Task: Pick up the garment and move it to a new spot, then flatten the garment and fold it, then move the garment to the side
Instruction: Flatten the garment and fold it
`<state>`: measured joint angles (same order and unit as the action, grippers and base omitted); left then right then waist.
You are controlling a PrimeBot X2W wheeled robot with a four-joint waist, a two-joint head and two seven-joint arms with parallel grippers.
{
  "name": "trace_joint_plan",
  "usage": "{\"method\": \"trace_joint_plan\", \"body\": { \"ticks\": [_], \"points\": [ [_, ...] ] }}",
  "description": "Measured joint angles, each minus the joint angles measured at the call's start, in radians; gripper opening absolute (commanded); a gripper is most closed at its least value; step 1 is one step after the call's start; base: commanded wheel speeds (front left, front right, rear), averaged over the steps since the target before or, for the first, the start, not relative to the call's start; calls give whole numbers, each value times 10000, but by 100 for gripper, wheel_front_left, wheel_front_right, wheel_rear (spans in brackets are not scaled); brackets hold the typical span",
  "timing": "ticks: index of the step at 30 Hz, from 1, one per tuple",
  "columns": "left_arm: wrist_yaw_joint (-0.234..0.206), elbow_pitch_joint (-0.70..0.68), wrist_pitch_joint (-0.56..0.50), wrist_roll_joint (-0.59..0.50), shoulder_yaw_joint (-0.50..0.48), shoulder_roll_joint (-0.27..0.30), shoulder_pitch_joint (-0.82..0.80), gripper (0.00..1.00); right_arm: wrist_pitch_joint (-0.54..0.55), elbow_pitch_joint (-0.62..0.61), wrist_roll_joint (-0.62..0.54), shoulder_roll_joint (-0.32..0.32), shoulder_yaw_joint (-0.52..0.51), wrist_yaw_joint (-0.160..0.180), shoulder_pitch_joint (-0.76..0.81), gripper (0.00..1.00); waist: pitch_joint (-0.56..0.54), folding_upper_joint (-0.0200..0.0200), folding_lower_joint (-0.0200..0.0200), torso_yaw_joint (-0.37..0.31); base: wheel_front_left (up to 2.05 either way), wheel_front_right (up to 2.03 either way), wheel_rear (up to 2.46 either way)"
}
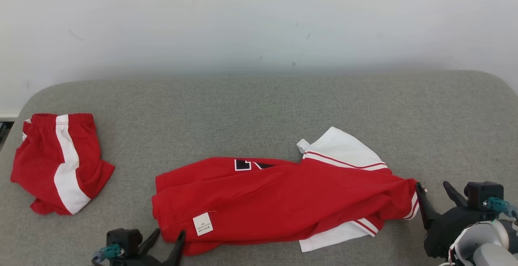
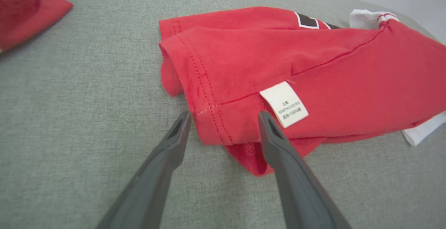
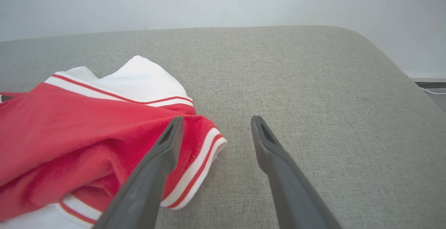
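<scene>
Worktop (image 1: 283, 108): grey fabric surface, extending ahead of both end effectors and carrying all items.

Garment (image 1: 291, 197): red shirt with white sleeves, lying as a long doubled band between the two end effectors. Its hem end lies at the left one and the striped collar at the right one. Layers are uneven and wrinkled, and white sleeve cloth protrudes along both long edges.

Second garment (image 1: 60, 160): red and white, bunched, well apart from the left end effector on its outer side. It does not touch the shirt.

Left end effector (image 1: 170, 235): fingers spread wide and holding nothing, with the hem corner lying loose between them.

Right end effector (image 1: 432, 187): fingers spread wide and holding nothing. One finger is over the collar, the other over bare fabric.

Label (image 1: 202, 224): white care tag, face up, just beyond the left end effector's inner finger.

Assessment: the shirt appears placed and given one lengthwise fold. Judged outstanding are smoothing, at least one further fold across its length, and the move to the side
</scene>
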<state>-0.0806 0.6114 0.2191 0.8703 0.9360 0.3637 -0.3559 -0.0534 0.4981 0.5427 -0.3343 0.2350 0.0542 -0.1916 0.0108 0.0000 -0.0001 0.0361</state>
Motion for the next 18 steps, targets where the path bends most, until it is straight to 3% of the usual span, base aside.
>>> {"method": "trace_joint_plan", "body": {
  "ticks": [18],
  "points": [
    [-159, -278, -426, 209, -199, 27, 29, 100, 109, -899, -169, -107, 144, 167, 1, 100, -13, 1, 0, 39, 0, 0, 0]
  ]
}}
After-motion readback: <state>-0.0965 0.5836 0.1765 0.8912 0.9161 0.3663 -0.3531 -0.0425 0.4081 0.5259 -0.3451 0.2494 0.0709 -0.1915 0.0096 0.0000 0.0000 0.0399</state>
